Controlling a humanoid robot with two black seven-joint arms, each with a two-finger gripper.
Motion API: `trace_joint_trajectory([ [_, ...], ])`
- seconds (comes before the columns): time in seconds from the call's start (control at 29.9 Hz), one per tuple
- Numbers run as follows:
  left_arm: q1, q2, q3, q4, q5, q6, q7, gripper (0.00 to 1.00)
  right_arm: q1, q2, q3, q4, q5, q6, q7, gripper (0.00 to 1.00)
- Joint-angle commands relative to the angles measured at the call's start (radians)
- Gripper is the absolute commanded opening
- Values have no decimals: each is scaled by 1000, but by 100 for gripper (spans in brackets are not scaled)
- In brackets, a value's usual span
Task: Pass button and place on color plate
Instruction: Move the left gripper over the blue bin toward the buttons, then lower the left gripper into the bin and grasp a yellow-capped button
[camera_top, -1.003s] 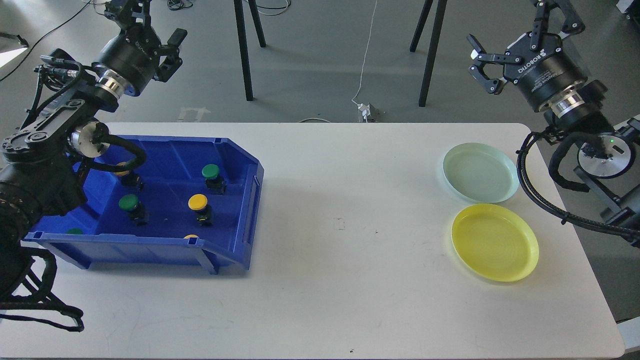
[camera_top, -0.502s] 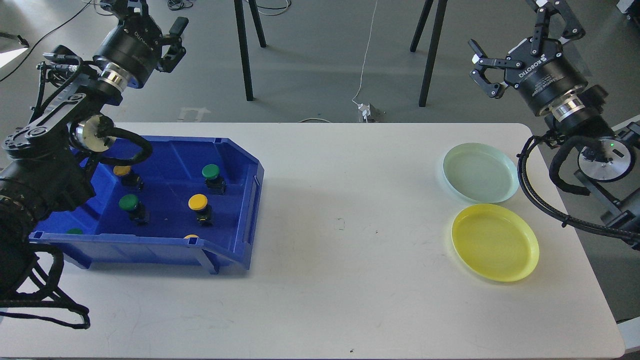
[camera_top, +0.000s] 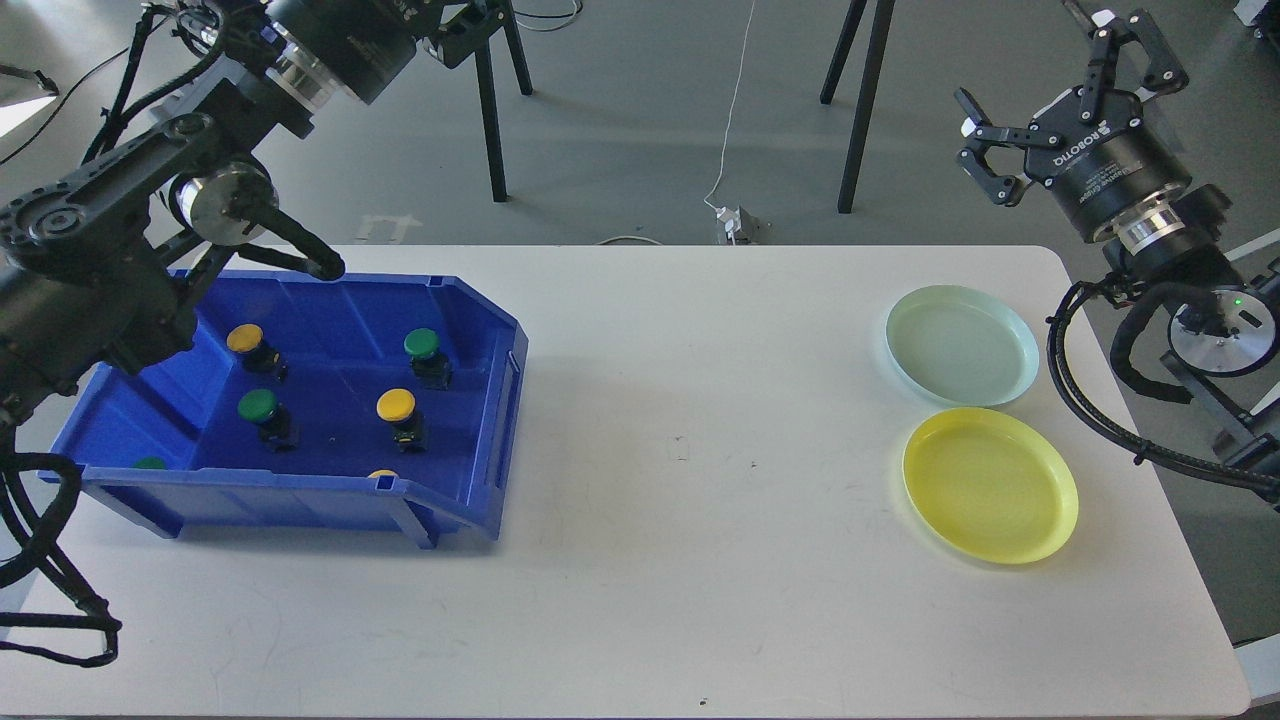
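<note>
Head view shows the right gripper at the upper right of the frame, fingers spread apart and holding nothing, raised beyond the table's far right corner. At the upper left, the left gripper runs off the top edge, so whether its fingers are apart or together cannot be told. Below it, at the left of the frame, the blue bin holds every button in sight, among them a yellow button and a green button near its middle. At the right, the pale green plate and the yellow plate lie bare on the white table. Judging by this, nothing is picked, passed or placed yet.
</note>
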Motion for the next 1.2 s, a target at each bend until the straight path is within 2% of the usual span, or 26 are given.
trace_joint_trajectory([
  [0.0,-103,49,74,-65,241,0,0,100,-2,-2,0,-1,0,0,0,99],
  [0.07,-148,104,152,-169,352,0,0,100,-5,-4,0,-3,0,0,0,99],
  [0.17,-240,210,342,-350,522,0,0,100,-8,-8,3,-3,0,0,0,99],
  [0.3,-355,293,597,-446,699,0,0,100,-11,-14,9,-3,0,0,0,99],
  [0.37,-387,325,668,-449,803,0,0,100,-11,-14,8,-3,0,0,0,99],
  [0.5,-401,364,698,-432,1063,0,0,100,-15,-13,8,-3,0,0,0,99],
  [0.6,-397,358,760,-374,1219,0,0,100,-18,-13,8,-6,0,0,0,99],
  [0.77,-339,307,783,-246,1289,0,0,100,-23,-13,9,-15,0,0,0,99],
  [0.9,-285,261,800,-243,1383,0,0,100,-26,-17,9,-18,0,0,0,99],
  [1.17,-208,250,803,-237,1391,0,0,100,-48,-42,11,-26,0,0,2,99],
])
